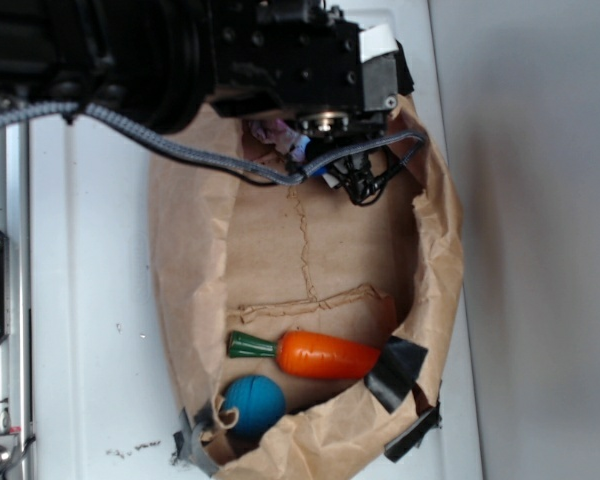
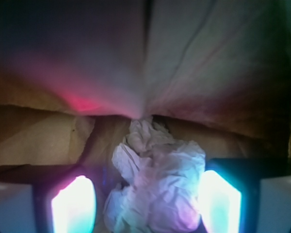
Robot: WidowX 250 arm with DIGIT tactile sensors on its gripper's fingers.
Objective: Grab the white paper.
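Observation:
The white paper [image 2: 155,179] is a crumpled wad lying on the floor of the brown paper bag [image 1: 300,250], close to its far wall. My gripper [image 2: 146,206] is open and straddles the wad. The right pad [image 2: 220,204] touches the paper, while a narrow gap separates the left pad [image 2: 72,206] from it. In the exterior view only a small pale, purple-lit bit of the white paper [image 1: 270,131] shows under the gripper [image 1: 288,140] at the top end of the bag; the black arm hides the rest.
An orange carrot [image 1: 325,355] with a green top and a blue ball [image 1: 252,402] lie at the bag's lower end. Black tape [image 1: 398,372] patches the bag's rim. The bag's walls rise around the gripper, and a cable [image 1: 180,150] trails left.

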